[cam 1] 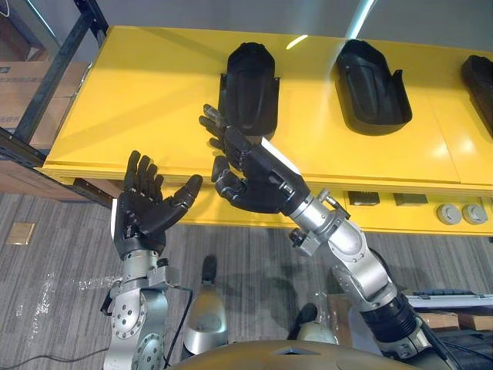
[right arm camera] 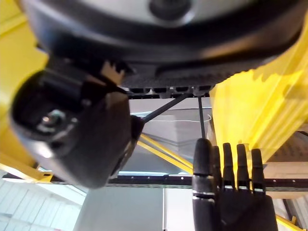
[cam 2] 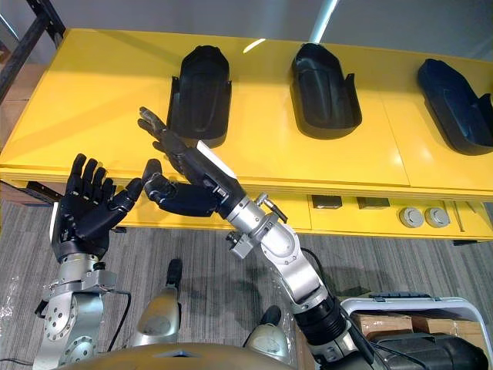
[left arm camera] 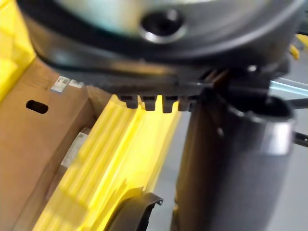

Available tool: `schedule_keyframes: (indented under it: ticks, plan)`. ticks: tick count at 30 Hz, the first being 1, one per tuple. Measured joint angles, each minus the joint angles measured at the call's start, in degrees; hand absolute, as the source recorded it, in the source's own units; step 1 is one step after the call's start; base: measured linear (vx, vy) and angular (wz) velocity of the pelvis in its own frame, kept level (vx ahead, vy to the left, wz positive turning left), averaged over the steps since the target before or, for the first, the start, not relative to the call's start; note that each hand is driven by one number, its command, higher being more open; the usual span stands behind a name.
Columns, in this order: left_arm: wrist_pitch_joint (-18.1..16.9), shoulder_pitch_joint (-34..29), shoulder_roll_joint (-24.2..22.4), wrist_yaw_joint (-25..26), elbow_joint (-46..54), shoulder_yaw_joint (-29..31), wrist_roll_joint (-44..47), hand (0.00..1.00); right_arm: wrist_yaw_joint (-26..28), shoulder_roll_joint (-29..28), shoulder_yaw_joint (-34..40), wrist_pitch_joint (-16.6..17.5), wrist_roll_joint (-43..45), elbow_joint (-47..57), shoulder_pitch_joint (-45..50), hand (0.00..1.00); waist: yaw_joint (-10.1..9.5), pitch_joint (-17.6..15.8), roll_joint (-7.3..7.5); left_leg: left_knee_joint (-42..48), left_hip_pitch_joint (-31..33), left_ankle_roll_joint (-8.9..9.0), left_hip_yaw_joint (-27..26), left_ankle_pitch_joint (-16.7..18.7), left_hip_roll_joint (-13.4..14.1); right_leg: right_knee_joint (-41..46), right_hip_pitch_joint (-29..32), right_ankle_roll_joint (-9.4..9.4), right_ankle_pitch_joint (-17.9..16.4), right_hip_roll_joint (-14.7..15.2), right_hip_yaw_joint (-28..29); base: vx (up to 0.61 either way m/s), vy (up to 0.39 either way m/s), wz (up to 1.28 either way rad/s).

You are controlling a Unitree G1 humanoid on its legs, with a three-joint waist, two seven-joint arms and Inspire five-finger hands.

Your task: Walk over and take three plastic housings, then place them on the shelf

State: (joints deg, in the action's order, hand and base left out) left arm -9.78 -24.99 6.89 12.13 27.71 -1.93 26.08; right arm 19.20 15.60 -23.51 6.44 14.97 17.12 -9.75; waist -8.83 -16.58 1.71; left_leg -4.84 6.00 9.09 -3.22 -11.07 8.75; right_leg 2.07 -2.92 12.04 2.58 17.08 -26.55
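Housings [cam 2: 199, 92] [cam 2: 323, 89] [cam 2: 454, 104]: three on yellow table [cam 2: 92, 100] | left hand [cam 2: 81, 216], right hand [cam 2: 186, 196]: spread, empty

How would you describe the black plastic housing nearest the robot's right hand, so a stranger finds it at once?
On the long yellow table, three black plastic housings lie in a row. Take the leftmost housing: it alone lies just beyond the right hand, while the middle housing and rightmost housing lie further right.

Cut off at the right edge: third housing [cam 1: 479, 81]. Blurred and clipped in left wrist view: housing corner [left arm camera: 134, 214], box [left arm camera: 33, 144]. Too small to identify: round parts [cam 1: 449, 213] under counter [cam 1: 154, 92].
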Motion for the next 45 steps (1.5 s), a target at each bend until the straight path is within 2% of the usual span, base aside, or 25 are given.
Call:
schedule_keyframes:
  ticks: [6,17,26,28,30,32,36,45]
  plan:
    - [-0.81,-0.02,-0.01,-0.04,0.0,0.14,-0.03,1.0,-0.61,-0.01,0.04,-1.13,-0.19,-5.08,0.01,1.0,-0.08,0.0,0.01,0.02,0.81,-0.46,0.05,-0.51,0.0,0.4,0.97,-0.07,0.0,0.05,0.03,0.0,0.0,0.0]
    - [-1.41,-0.1,-0.17,-1.5,0.0,0.64,-1.93,1.0,-2.37,-0.14,1.67,-1.98,-1.25,-8.89,0.03,1.0,0.3,-0.01,0.0,0.02,1.59,-0.24,0.18,-0.59,0.02,1.04,1.97,-0.16,-0.09,0.17,0.12,-0.03,-0.008,0.0]
    - [-1.46,-0.28,-0.37,-3.04,0.28,1.19,-1.86,1.0,-4.6,-2.11,4.11,-1.63,-1.47,-10.91,-0.03,1.0,0.43,-0.12,-0.15,0.02,1.78,-0.21,0.53,-0.57,-0.22,1.98,2.23,-0.21,-0.53,0.56,-0.18,-0.01,-0.002,0.01]
    - [-1.46,-0.31,-0.72,-3.27,1.43,1.28,-1.87,1.0,-5.15,-2.13,4.32,-0.53,-3.08,-11.6,-0.15,1.0,0.42,-0.18,-0.18,0.02,1.94,-0.26,0.59,-0.61,-0.27,2.05,2.35,-0.18,-0.56,0.62,-0.27,-0.05,-0.013,0.03]
    - [-2.18,0.19,-1.19,-4.27,3.61,1.81,-1.89,1.0,-5.35,-2.27,4.34,0.15,-3.37,-12.07,-0.33,1.0,0.55,-0.19,-0.19,0.02,2.13,-0.32,0.72,-0.67,-0.27,2.19,2.52,-0.19,-0.56,0.63,-0.37,-0.03,-0.011,0.03]
    - [-5.47,2.37,-1.43,-5.62,8.65,2.18,-2.01,1.0,-6.01,-2.84,4.33,0.52,-3.47,-12.18,-0.68,1.0,1.03,-0.38,-0.48,0.02,2.73,-0.37,0.93,-0.9,-0.3,2.61,2.92,-0.26,-0.56,0.71,-0.46,-0.04,-0.011,0.03]
    - [-9.73,6.34,-1.57,-7.44,11.26,3.51,-2.03,1.0,-6.31,-3.13,4.44,0.96,-4.8,-14.09,-2.78,1.0,1.49,-0.89,-1.37,0.01,2.69,-0.33,1.19,-1.12,-0.36,2.75,2.89,-0.29,-0.53,0.74,-0.47,-0.04,-0.015,0.01]
    - [-9.87,6.44,-2.45,-7.44,9.93,3.56,-1.98,1.0,-8.15,-4.71,5.13,2.72,-5.71,-17.02,-6.59,1.0,1.49,-1.76,-1.9,0.0,2.73,-0.7,1.36,-1.41,-0.37,2.72,2.85,-0.29,-0.57,0.71,-0.65,-0.01,-0.008,0.0]
